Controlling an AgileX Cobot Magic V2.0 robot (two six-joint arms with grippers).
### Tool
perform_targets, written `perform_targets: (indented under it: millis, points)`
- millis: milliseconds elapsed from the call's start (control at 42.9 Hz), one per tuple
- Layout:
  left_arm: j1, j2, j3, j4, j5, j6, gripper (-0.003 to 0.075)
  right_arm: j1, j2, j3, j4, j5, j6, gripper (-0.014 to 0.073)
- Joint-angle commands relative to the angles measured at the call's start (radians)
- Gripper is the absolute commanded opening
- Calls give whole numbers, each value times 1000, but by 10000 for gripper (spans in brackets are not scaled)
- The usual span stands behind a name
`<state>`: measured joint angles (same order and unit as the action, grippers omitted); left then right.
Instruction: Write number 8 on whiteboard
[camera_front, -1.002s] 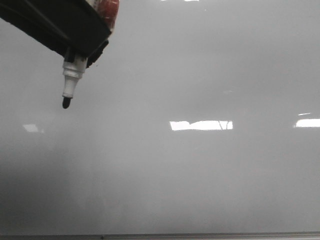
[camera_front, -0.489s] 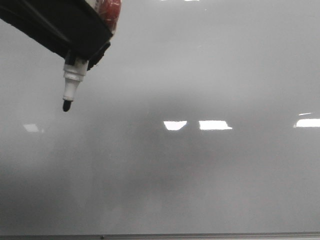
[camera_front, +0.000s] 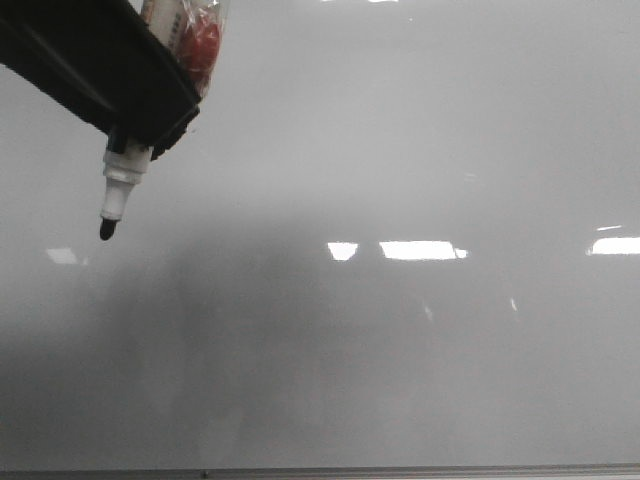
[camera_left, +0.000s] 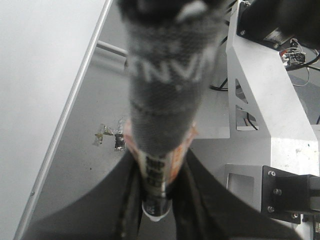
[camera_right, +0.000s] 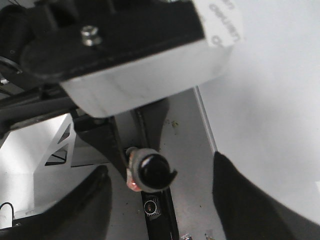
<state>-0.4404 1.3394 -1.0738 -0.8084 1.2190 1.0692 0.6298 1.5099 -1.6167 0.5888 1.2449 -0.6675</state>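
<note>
A glossy grey-white whiteboard (camera_front: 400, 150) fills my front view, with bright rectangular light reflections across its middle and a thin metal edge along the bottom. I see no drawn figure on it anywhere; the surface reads blank to me apart from the glare and a soft dark shadow low in the middle.

My left gripper (camera_front: 105, 70) comes in from the upper left corner of that view, a black body angled downward. It is clamped on a marker (camera_front: 118, 185) whose white neck and black tip jut out below the jaws, pointing down and slightly left. The tip sits in front of the board's upper left area; I cannot tell whether it touches the surface. A red and white label shows on the marker barrel above the gripper.

In the left wrist view the marker barrel (camera_left: 157, 185) is pinched between the two dark fingers (camera_left: 131, 200), with its blurred, lettered upper part in front and the whiteboard (camera_left: 40, 100) off to one side.

In the right wrist view the right gripper (camera_right: 160, 197) has its two dark fingers (camera_right: 240, 200) spread wide apart, holding nothing, beside the board (camera_right: 270, 100).
</note>
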Motion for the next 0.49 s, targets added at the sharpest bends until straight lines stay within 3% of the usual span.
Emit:
perform_targets:
  millis: [0,373,466]
  points:
    - [-9,-30,-23,-54,51,27,61,20,-33,-34,32,98,2,468]
    - [-9,-30,-23,-64,51,101,61,33,57,-34,39,97,2,468]
    - [-9,-30,-23,-64,51,101,61,33,64,-34,39,97,2,426]
